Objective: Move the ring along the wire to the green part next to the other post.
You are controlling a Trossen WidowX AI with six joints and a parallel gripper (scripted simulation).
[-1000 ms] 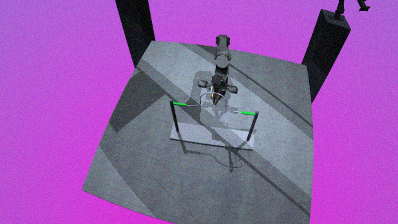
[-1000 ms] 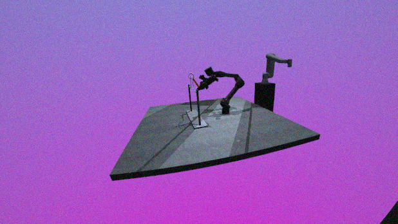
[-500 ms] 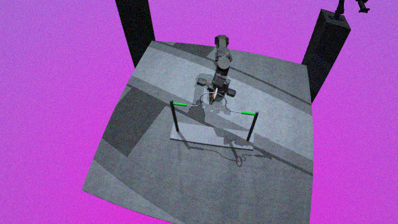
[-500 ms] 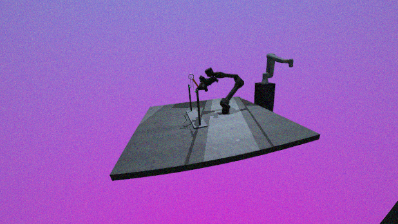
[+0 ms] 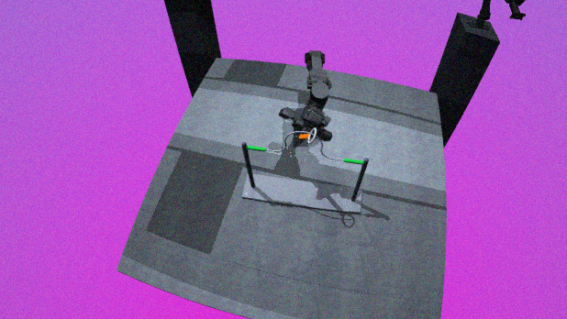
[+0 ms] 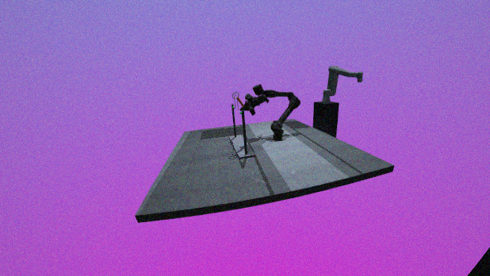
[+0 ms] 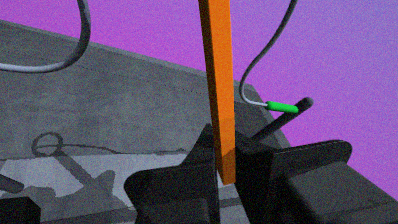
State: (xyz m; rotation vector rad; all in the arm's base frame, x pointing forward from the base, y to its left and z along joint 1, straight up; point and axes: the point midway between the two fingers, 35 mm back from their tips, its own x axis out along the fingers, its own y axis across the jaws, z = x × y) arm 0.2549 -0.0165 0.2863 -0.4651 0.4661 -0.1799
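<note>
The white ring [image 5: 316, 133] [image 6: 232, 95] is around the raised middle of the wire, right of its centre in the top view; any gap to the grey wire [image 7: 84, 45] is too small to tell. The ring is out of the wrist view. Its orange handle [image 5: 304, 137] [image 6: 240, 102] [image 7: 220, 75] points down and back to my gripper [image 6: 243, 108] [image 7: 213, 127], which is shut on the handle's end. The left green part [image 5: 257, 148] meets the left post [image 5: 248, 167]. The right green part [image 5: 354, 160] meets the right post [image 5: 360, 181]. One green part [image 7: 282, 107] shows in the wrist view.
The posts stand on a pale base plate [image 5: 280, 185]. My arm [image 6: 294, 101] reaches in from the back of the table. Dark shadows of the arm and ring fall on the table and plate. Another arm [image 6: 334, 81] stands on a separate pedestal [image 6: 326, 116] beyond the table.
</note>
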